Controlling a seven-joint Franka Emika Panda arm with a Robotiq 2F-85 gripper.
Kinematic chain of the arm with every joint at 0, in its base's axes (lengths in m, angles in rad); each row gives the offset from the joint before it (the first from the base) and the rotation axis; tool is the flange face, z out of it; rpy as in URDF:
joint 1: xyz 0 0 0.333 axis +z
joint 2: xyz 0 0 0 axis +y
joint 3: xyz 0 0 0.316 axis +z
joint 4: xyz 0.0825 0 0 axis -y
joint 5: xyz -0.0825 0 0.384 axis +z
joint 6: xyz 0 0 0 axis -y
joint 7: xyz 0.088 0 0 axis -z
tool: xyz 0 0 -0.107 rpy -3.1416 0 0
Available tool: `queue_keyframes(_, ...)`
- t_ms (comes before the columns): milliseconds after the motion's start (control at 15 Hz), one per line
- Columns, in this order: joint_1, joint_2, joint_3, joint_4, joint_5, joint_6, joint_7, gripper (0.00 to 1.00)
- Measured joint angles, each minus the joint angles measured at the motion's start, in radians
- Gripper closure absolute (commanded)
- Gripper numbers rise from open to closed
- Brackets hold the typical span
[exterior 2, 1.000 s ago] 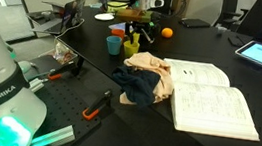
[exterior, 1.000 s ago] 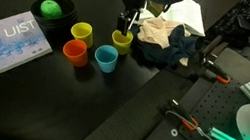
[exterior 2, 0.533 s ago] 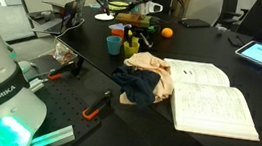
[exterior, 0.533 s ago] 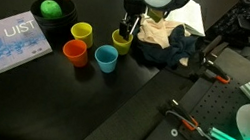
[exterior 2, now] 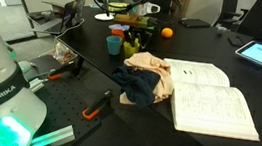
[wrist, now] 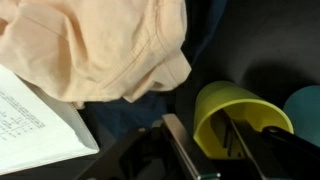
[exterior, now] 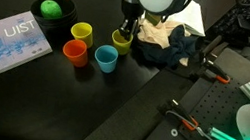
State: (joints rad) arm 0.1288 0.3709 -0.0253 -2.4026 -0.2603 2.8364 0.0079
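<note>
An olive-yellow cup (exterior: 122,40) (exterior 2: 131,48) stands upright on the black table beside a heap of cloth (exterior: 165,42). My gripper (exterior: 124,29) (exterior 2: 133,35) points straight down onto it. In the wrist view the gripper (wrist: 200,128) straddles the near wall of the cup (wrist: 225,108): one finger is outside against the wall, the other finger (wrist: 238,140) is inside the cup, with a gap still showing between it and the wall. The cup rests on the table.
Yellow (exterior: 80,32), orange (exterior: 75,52) and blue (exterior: 105,59) cups stand close by. A black bowl (exterior: 53,15) holds a green ball, with a UIST book (exterior: 13,42) nearby. An open book (exterior 2: 213,98) lies past the peach cloth (wrist: 100,45).
The gripper has sunk slightly over the olive-yellow cup and its fingers have drawn closer together about the cup's wall. Nothing else has moved.
</note>
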Motion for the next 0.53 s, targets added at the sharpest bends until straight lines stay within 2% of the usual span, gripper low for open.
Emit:
queue_keyframes(133, 0.002, 0.0, 0.0, 0.0, 0.0, 0.006, 0.001, 1.0)
queue_keyframes(533, 0.002, -0.011, 0.0, 0.005, 0.0, 0.025, 0.004, 0.99)
